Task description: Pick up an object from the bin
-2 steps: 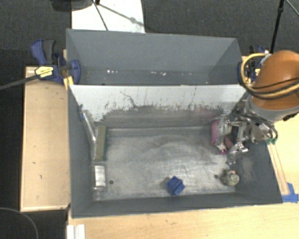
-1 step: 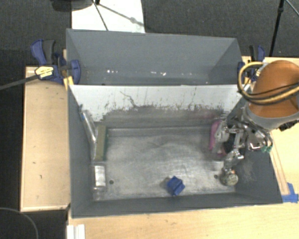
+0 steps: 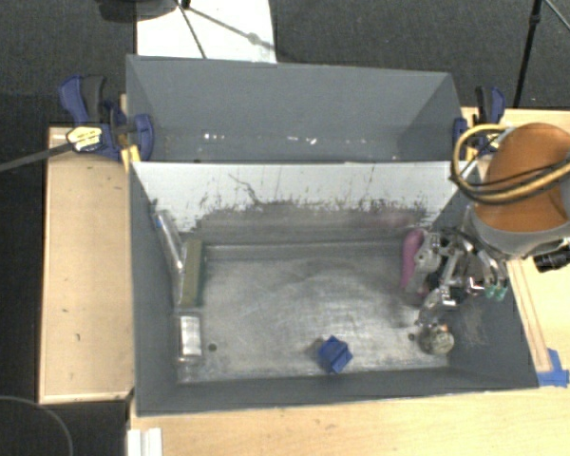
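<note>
My gripper (image 3: 445, 291) hangs low at the bin's right side, close to the right wall. Just left of it a pink oblong thing (image 3: 412, 255) stands against the wall. Directly below the gripper a small round grey-and-tan thing (image 3: 439, 340) lies on the floor, touching or nearly touching the gripper's lower end. Farther left, near the front wall, sits a small blue block (image 3: 333, 354), well apart from the gripper.
Along the left wall lie a silver bar (image 3: 168, 240), a dull green strip (image 3: 192, 274) and a clear, silvery small container (image 3: 188, 338). The orange-covered arm with its cables comes in over the right rim.
</note>
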You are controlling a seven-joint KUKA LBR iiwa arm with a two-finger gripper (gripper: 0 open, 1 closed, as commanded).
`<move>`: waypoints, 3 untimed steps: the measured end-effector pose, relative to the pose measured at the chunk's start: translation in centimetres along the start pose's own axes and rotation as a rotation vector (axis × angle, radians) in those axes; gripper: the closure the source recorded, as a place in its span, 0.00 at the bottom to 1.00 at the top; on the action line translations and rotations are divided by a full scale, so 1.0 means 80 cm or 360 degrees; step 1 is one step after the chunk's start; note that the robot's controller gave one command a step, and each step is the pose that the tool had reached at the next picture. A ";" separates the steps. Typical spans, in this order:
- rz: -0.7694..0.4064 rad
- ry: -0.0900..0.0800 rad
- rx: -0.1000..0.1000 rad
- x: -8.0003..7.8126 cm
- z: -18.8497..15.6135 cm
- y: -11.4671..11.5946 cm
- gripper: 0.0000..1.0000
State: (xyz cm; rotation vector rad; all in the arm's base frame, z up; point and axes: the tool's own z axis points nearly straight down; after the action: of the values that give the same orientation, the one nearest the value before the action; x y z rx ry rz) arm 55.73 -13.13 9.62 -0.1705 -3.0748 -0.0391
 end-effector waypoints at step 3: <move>-0.0169 -0.0111 0.0040 0.101 0.040 0.167 0.00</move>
State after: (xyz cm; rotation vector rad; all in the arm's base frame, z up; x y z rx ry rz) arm 49.05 1.10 7.27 -0.0075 -3.1491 0.0006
